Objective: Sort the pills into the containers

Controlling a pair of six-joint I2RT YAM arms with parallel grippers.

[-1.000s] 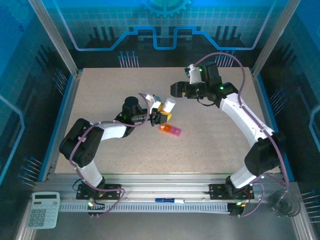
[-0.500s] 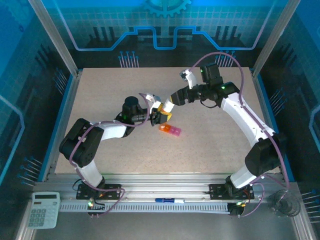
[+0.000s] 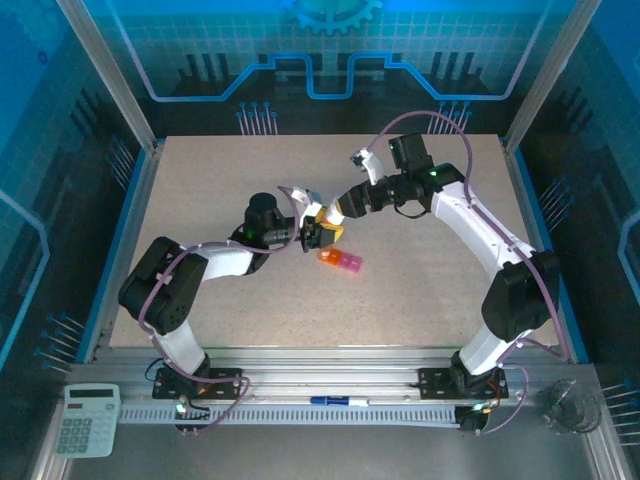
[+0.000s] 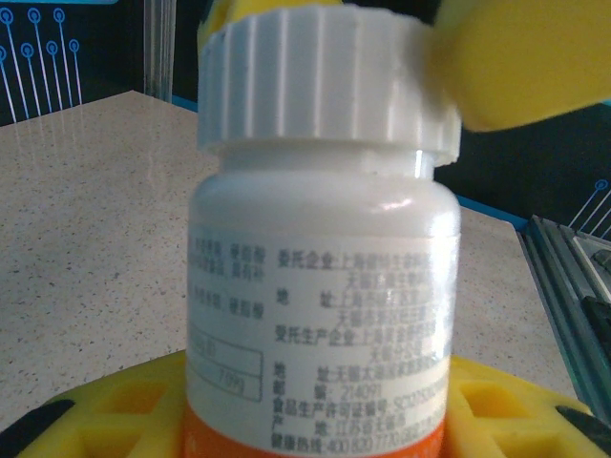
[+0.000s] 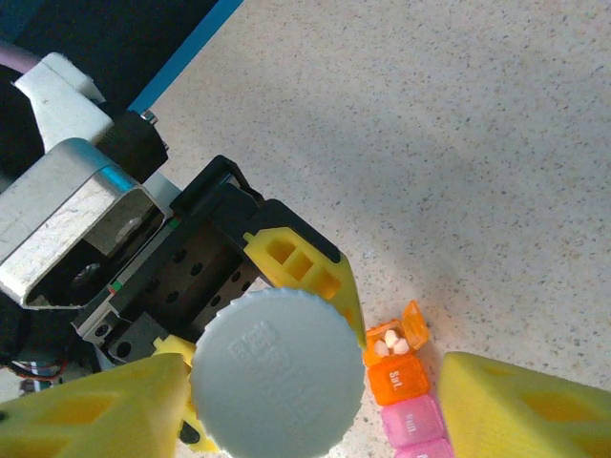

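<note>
The pill containers lie on the tabletop just beside the white pill bottle, with the orange lid raised over white pills. The left pincer pinches the bottle. The right pincer, its arm reaching inward, is spread around the ribbed cap.

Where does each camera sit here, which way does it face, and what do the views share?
Top external: above and behind the bases, looking down on the table; both arms whole, containers mid-table.
Left wrist: on the left arm, looking level along the left fingers at the white bottle they grip.
Right wrist: on the right arm, looking slantwise down between the open right fingers onto the bottle, beside the containers.
Shared: bottle in both wrist views; containers in top and right wrist.
</note>
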